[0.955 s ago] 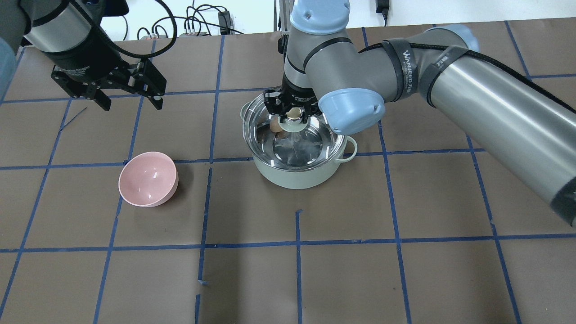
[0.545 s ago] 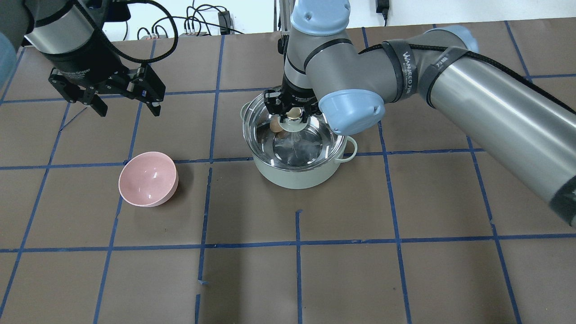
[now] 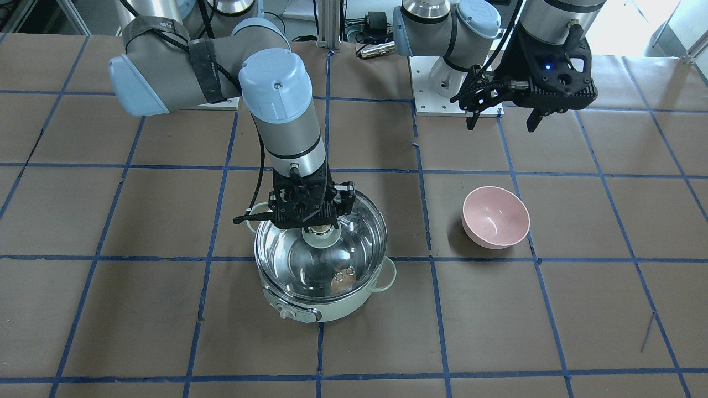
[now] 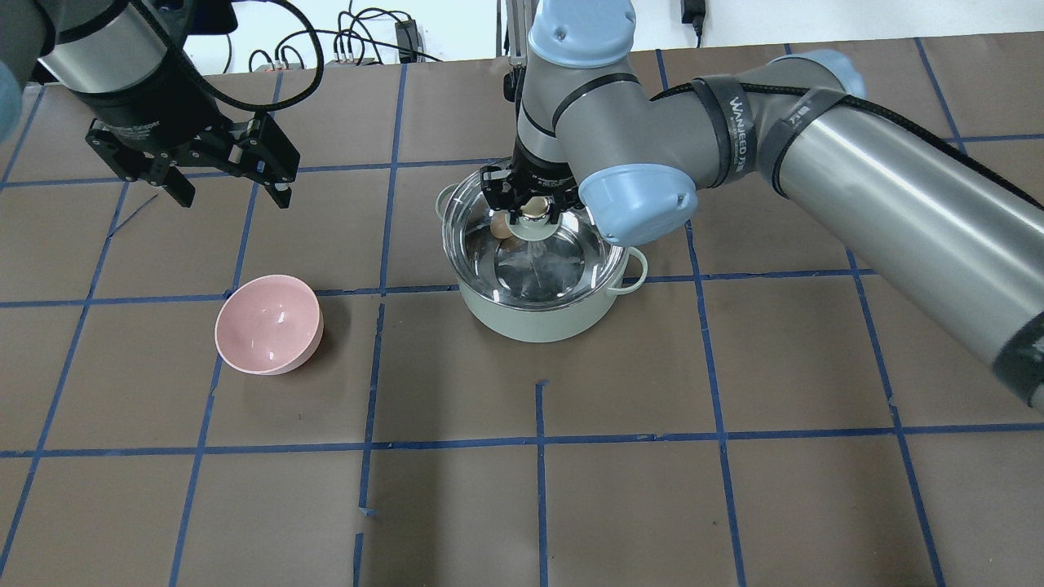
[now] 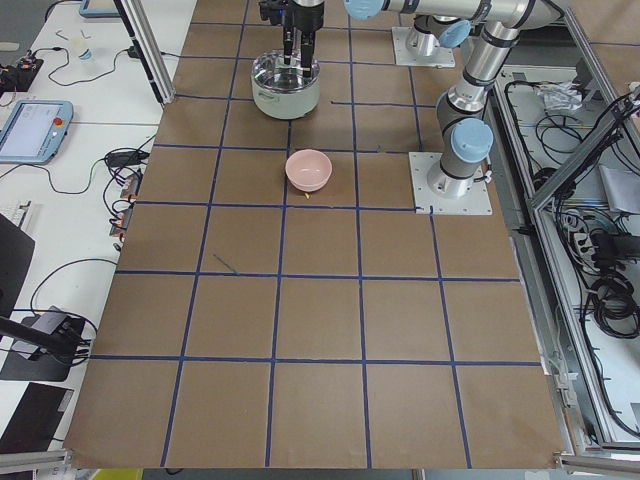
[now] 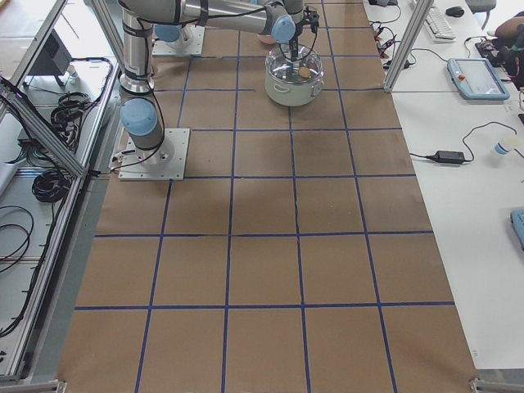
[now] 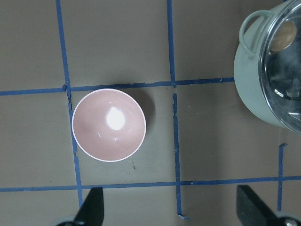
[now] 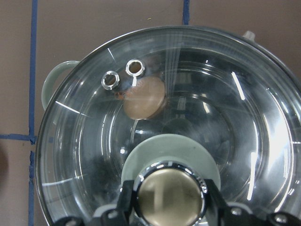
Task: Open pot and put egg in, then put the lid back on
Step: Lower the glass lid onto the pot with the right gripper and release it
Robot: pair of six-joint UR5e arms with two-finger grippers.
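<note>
Right hand (image 4: 534, 212) clamps the lid (image 8: 235, 94) on the pot (image 4: 534, 318); left hand (image 4: 234, 191) spread apart. An off-centre release could leave it crooked.

The mint-green pot (image 4: 534, 319) stands upright on the tabletop (image 4: 734, 367), straight below my right claw (image 8: 169, 209). Its clear glass lid (image 8: 244, 117) sits level on the rim, with the beige-gold knob (image 8: 169, 195) clamped in that claw. Through the glass, the light-brown egg (image 8: 143, 98) lies on the steel floor, off to one side of the claw, beneath the two steam holes (image 8: 135, 67).
</note>
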